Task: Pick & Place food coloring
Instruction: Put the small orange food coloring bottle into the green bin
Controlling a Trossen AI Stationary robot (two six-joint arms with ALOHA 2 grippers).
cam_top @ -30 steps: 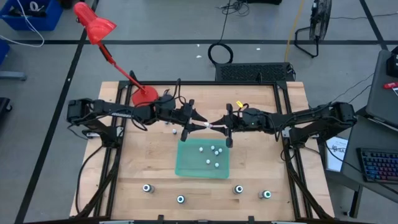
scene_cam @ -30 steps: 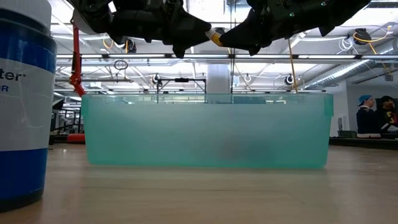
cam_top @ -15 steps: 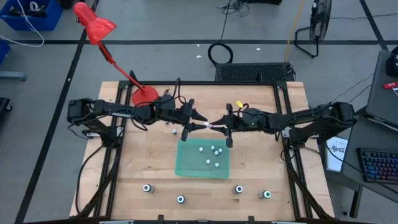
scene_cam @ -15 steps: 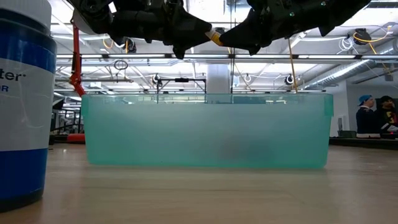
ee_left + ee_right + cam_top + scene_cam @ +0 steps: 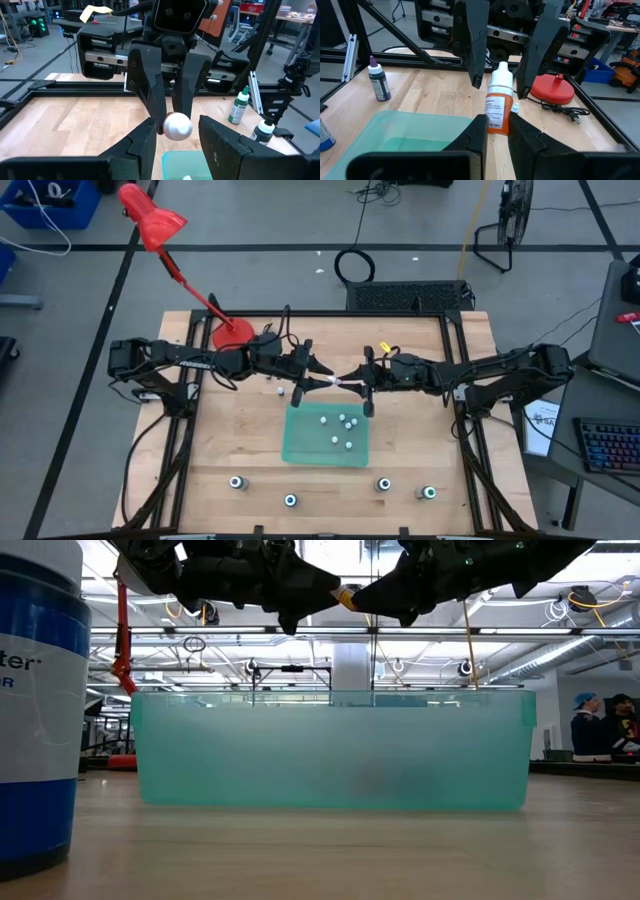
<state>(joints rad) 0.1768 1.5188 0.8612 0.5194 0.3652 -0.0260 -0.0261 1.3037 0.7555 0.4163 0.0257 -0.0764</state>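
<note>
Item: food coloring bottle [image 5: 497,100], frame centre in the right wrist view, above the teal bin's [image 5: 300,448] far edge. I read the right gripper [image 5: 352,383] clamped on it and the left gripper [image 5: 318,378] spread around its tip. Risk: mistimed release, and the bottle falls outside the bin.

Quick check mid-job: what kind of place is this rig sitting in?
Probably a robotics lab or workshop: exposed ceiling pipes, a floor fan and a keyboard beside the framed wooden table, people beyond. The right tool holds a food coloring bottle.
</note>
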